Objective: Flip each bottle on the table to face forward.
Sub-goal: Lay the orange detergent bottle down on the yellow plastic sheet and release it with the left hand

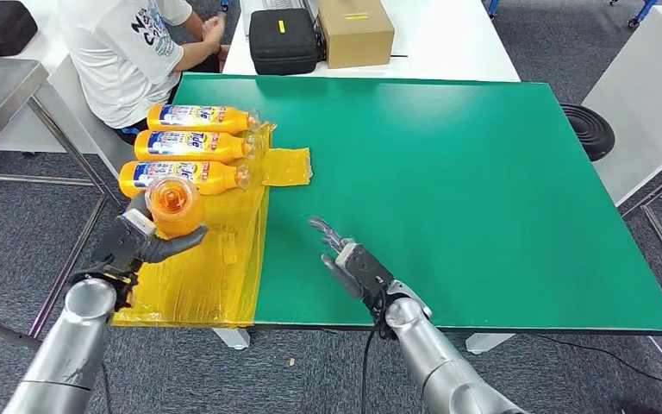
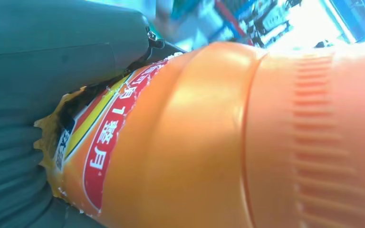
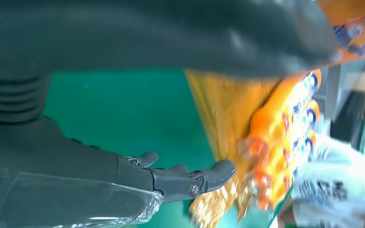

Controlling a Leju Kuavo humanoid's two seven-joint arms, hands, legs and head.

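Note:
My left hand (image 1: 138,241) grips an orange bottle (image 1: 175,205) lifted above the yellow plastic sheet (image 1: 215,267), its cap turned toward the head camera. In the left wrist view the held bottle (image 2: 209,142) shows a red and yellow label. Three more orange bottles lie on their sides at the table's left edge: the farthest (image 1: 196,117), the middle one (image 1: 191,146) and the nearest (image 1: 181,175), labels up. My right hand (image 1: 349,263) hovers open over the green table (image 1: 483,190), fingers apart and holding nothing. The right wrist view shows the row of bottles (image 3: 285,137) beyond its fingers (image 3: 190,178).
A person in a white shirt (image 1: 121,52) sits at the far left corner. A black case (image 1: 283,39) and a cardboard box (image 1: 355,30) stand on the white table behind. A metal table (image 1: 0,95) is on the left, a white one (image 1: 655,95) on the right.

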